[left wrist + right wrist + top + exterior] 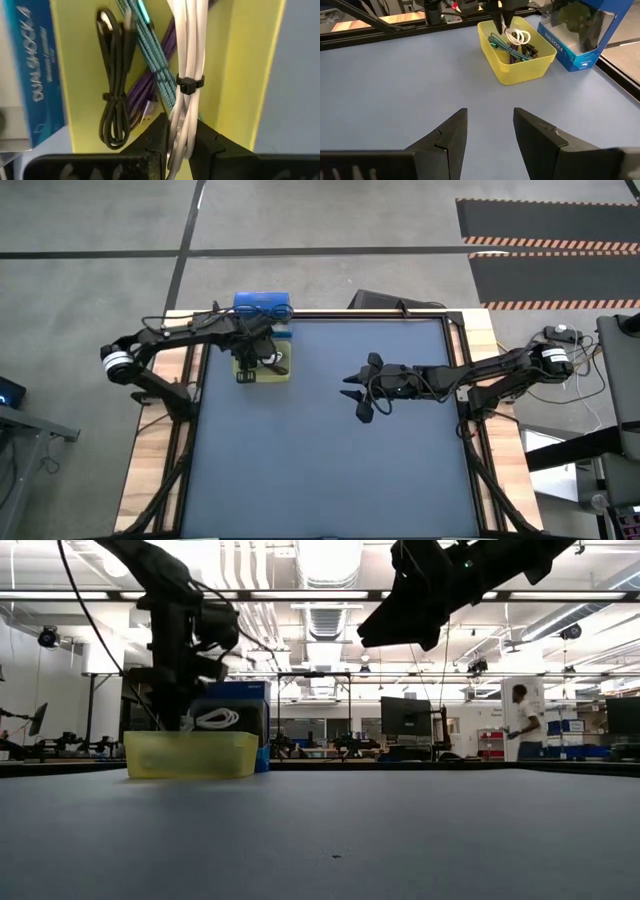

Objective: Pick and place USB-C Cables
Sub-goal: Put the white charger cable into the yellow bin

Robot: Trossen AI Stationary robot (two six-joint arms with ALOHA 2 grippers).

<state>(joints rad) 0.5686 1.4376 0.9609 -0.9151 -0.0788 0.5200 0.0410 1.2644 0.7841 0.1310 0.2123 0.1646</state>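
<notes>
4 cables (187, 65), 1 yellow bin (520, 74), 1 blue box (580, 35), 2 arms (480, 375).

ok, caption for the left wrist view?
Left gripper shut on white cable above yellow bin holding black, purple and teal cables.

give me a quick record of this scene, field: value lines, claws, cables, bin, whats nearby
left claw: over the yellow bin, shut on the white cable, which hangs above the others
right claw: open, holding nothing, above the middle of the blue mat
in bin: black cable, teal cable, purple cable
bin place: far left part of the mat
beside bin: blue product box
background: a person standing far off in the room
</notes>
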